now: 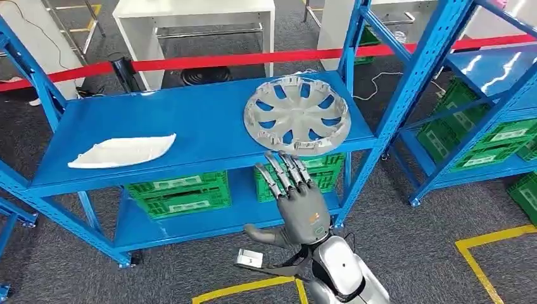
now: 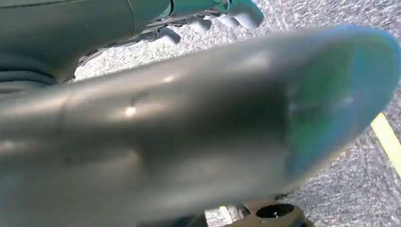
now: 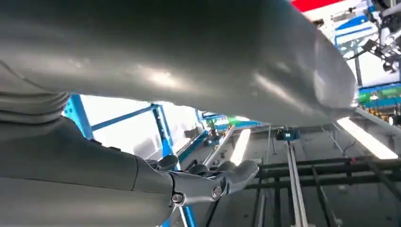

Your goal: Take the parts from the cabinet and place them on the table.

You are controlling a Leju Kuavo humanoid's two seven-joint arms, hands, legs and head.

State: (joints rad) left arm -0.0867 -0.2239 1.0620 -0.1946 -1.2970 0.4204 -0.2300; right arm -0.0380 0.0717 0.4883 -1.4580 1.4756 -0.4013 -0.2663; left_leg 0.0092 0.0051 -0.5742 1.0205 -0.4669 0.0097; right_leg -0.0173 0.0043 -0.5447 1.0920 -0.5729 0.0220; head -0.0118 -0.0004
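Right robot hand (image 1: pixel 292 201) open, fingers spread and extended toward hubcap (image 1: pixel 297 114), fingertips just short of its near rim; holds nothing. Pose judged a reach for the rim overhanging the shelf (image 1: pixel 190 120) front edge. Hubcap lies flat at shelf's right end. White part (image 1: pixel 122 151) rests at left end, well apart. Left robot hand (image 2: pixel 198 14): blurred, state cannot be told.

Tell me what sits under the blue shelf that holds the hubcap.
Under the blue shelf with the hubcap, green crates sit on the lower level. Their fronts show; the shelf covers their tops and contents. The right hand partly hides one.
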